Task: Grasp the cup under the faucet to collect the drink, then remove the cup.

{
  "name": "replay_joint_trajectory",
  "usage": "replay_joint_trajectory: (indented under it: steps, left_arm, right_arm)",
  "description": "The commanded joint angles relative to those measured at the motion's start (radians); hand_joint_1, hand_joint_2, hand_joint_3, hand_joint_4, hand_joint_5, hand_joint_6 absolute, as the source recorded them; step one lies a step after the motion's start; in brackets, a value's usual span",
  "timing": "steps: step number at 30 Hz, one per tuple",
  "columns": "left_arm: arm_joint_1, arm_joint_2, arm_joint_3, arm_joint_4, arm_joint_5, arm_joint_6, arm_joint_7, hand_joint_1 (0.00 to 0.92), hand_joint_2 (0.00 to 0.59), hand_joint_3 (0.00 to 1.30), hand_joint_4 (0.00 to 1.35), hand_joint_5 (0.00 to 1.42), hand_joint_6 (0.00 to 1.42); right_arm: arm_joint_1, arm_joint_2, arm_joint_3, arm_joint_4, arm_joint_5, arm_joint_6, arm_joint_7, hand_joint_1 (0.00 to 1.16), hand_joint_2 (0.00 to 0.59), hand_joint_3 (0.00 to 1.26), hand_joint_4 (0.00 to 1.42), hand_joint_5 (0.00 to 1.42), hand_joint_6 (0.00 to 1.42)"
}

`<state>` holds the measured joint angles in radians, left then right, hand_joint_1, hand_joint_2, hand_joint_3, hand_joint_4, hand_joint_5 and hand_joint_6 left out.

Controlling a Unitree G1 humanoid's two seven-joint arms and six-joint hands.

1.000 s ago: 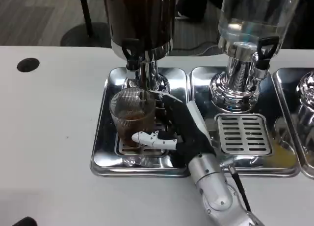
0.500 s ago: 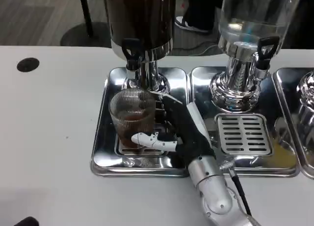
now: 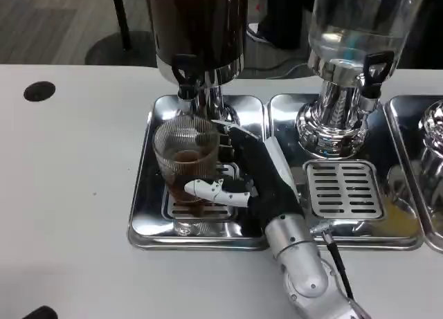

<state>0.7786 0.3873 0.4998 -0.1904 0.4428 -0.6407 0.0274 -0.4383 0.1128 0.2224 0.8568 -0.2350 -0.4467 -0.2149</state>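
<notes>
The right hand (image 3: 239, 177) held the cup (image 3: 185, 163) near the middle of the frame, under the dark faucet (image 3: 185, 75). A fast pull might have tipped it and spilled the brown drink.

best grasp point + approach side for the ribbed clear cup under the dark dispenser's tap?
Grip the ribbed clear glass cup around its lower wall, coming from its right side, as the right hand does now. The cup stands upright on the chrome drip tray, so a side wrap keeps it level. The black faucet hangs above its rim and the dispenser column stands behind, blocking those approaches.
</notes>
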Motion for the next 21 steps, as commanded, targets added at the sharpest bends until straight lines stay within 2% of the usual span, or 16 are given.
replay_joint_trajectory:
  steps: [1,13,21]
  left_arm:
    - [0.007,0.011,0.002,-0.004,0.010,0.006,-0.005,0.000,0.005,0.00,0.00,0.00,0.00]
    - [0.004,0.010,-0.004,-0.022,0.015,0.012,-0.009,0.000,0.005,0.00,0.00,0.00,0.00]
    - [0.004,0.012,-0.006,-0.036,0.015,0.019,-0.013,0.000,0.005,0.00,0.00,0.00,0.00]
  right_arm:
    - [0.007,0.025,-0.004,-0.050,0.007,-0.015,0.005,0.95,0.193,0.41,0.40,0.39,0.29]
    - [0.076,-0.005,-0.023,-0.135,0.009,-0.015,0.026,0.95,0.193,0.41,0.40,0.40,0.29]
    - [0.099,-0.009,-0.027,-0.161,0.009,-0.011,0.035,0.95,0.193,0.42,0.41,0.40,0.30]
